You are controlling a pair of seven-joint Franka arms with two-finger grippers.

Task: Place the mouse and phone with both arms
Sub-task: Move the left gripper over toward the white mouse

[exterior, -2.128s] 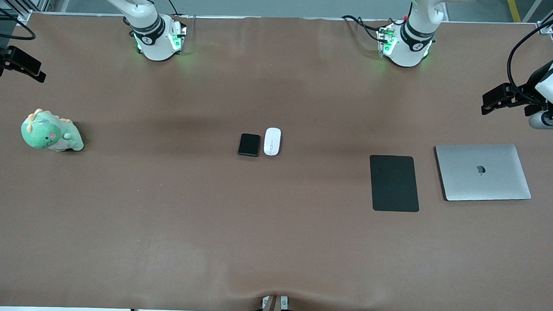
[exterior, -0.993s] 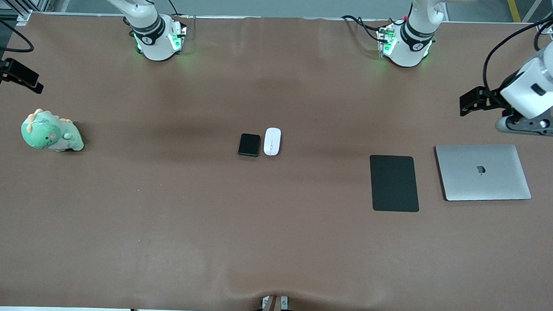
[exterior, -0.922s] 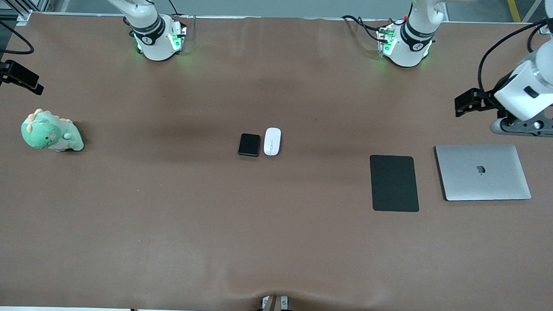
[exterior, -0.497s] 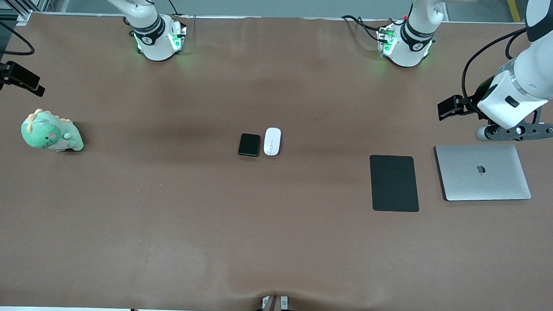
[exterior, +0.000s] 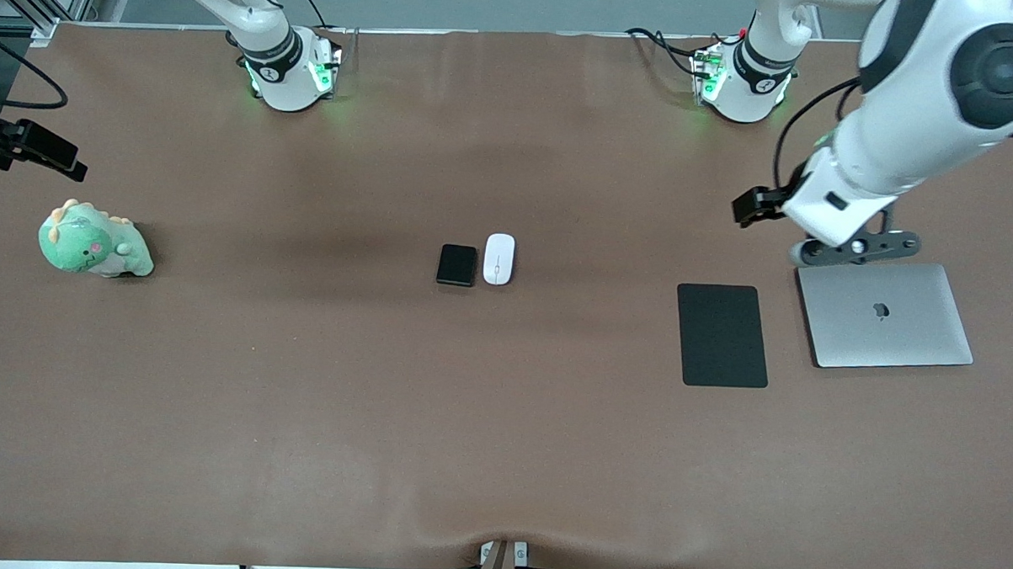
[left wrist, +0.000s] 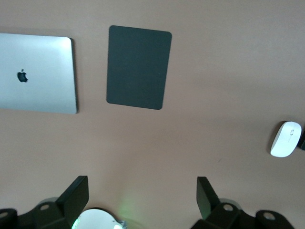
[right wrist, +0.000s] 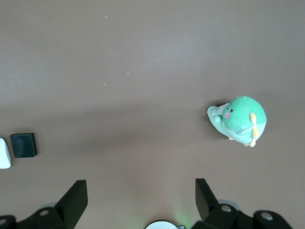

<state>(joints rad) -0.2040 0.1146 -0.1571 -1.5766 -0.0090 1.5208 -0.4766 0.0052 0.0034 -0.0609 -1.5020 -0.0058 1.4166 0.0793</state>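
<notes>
While untouched: white glossy mouse | black slab phone beside

Even, diffuse overhead light, no hard shadows; soft dark bands cross the desk near the phone. Mild sheen on the laptop. Green LED glow at both arm bases. Left arm's elbow slightly motion-blurred.
</notes>
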